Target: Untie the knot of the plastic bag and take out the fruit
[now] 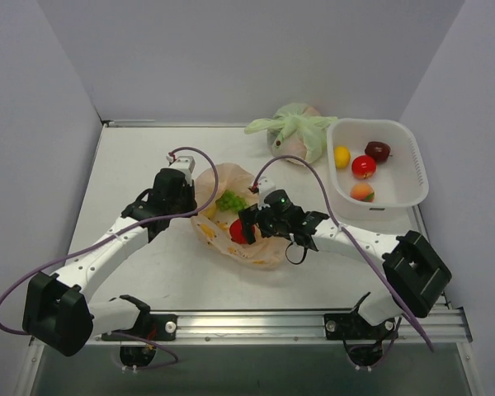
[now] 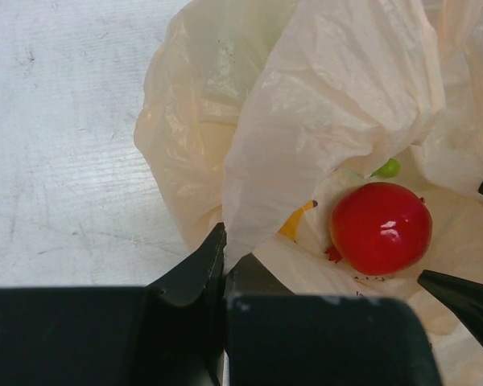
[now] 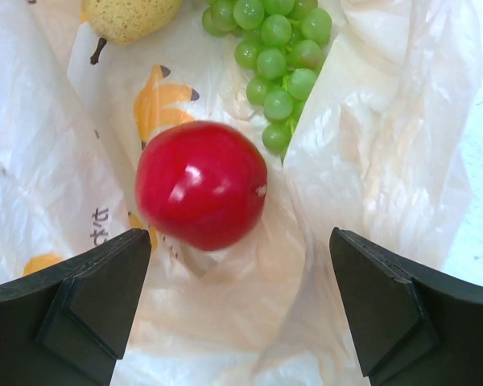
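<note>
The peach-orange plastic bag (image 1: 256,247) lies open at the table's middle; no knot shows on it. Inside are a red fruit (image 1: 238,232), a green grape bunch (image 1: 230,200) and a yellow pear (image 3: 129,16). My left gripper (image 1: 195,205) is shut on a fold of the bag's film (image 2: 306,121) at the bag's left rim, and the jaws pinch it in the left wrist view (image 2: 224,259). My right gripper (image 3: 240,241) is open over the bag's mouth. The red fruit (image 3: 201,185) lies just ahead of its fingers, nearer the left one, untouched. The grapes (image 3: 278,48) lie beyond.
A knotted pale green bag (image 1: 295,132) sits at the back. A white basket (image 1: 421,177) at the back right holds a yellow fruit (image 1: 341,156), a dark red one (image 1: 377,151), a red one (image 1: 363,167) and a peach one (image 1: 362,192). Walls enclose the table.
</note>
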Controlling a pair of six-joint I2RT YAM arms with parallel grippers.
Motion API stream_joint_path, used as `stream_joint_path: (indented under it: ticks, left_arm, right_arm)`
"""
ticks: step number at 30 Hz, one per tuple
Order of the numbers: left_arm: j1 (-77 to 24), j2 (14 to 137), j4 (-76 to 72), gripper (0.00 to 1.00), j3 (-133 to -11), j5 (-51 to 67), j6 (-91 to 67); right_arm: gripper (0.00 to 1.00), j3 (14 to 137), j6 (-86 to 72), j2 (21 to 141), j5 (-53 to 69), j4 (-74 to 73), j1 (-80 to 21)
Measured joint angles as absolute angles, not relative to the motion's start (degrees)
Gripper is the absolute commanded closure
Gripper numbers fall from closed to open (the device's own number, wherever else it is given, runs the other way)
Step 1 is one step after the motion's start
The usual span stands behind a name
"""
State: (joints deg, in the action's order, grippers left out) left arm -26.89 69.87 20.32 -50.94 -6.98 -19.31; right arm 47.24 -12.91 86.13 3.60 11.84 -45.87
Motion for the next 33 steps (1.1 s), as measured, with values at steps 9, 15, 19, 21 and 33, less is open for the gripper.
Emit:
stream_joint_path:
  ticks: [9,15,19,21,33]
  left_arm:
    - [-26.89,69.71,20.23,0.99,-50.94,-6.76,-19.14]
    - [-26.89,69.58,20.12,0.99,-50.94,-6.79,-19.0]
    - [-26.89,69.45,20.14,0.99,-50.94,-6.81,-18.96]
    - [-26.89,69.43,20.14,0.99,-50.94,-6.83,-18.92]
    - [-26.52,69.21,20.14,0.99,-50.94,-7.29,-19.07]
  right_arm:
    - [0.02,49.36,-8.01,82.76,1.85,5.91,-51.59]
    - [0.05,58.61,-3.92,87.02,-3.55,4.51,-55.24]
    - [0.05,60.82,-1.8,89.27,-9.28,4.34,-56.36]
    - [0.07,61.17,-0.64,89.62,-9.93,3.81,-56.73]
    - [0.13,63.94,-0.82,99.2,-3.9,3.29,-55.35]
